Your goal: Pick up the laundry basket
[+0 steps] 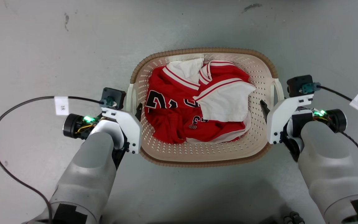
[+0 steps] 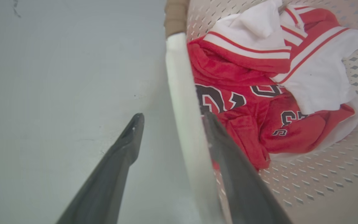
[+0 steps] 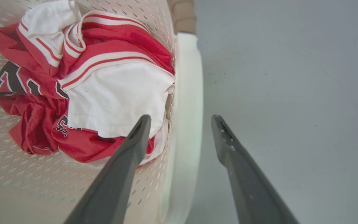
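Laundry basket [image 1: 204,50]: cream perforated plastic, rounded-rectangular, with a brown woven-look rim and white side handles. It is set on the grey floor [image 1: 36,40], between the two arms. A crumpled red-and-white jersey [image 1: 172,124] with dark numerals is held inside.

Left gripper [image 2: 173,115]: fingers spread, the left handle [image 2: 179,71] straddled, one finger inside the basket and one outside, nothing clamped.

Right gripper [image 3: 181,117]: likewise parted astride the right handle [image 3: 189,77], not closed on it.

Both forearms are angled inward.

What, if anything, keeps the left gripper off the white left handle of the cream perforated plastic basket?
Probably nothing, so yes: the left gripper is open with the white handle between its fingers, one outside, one inside the basket.
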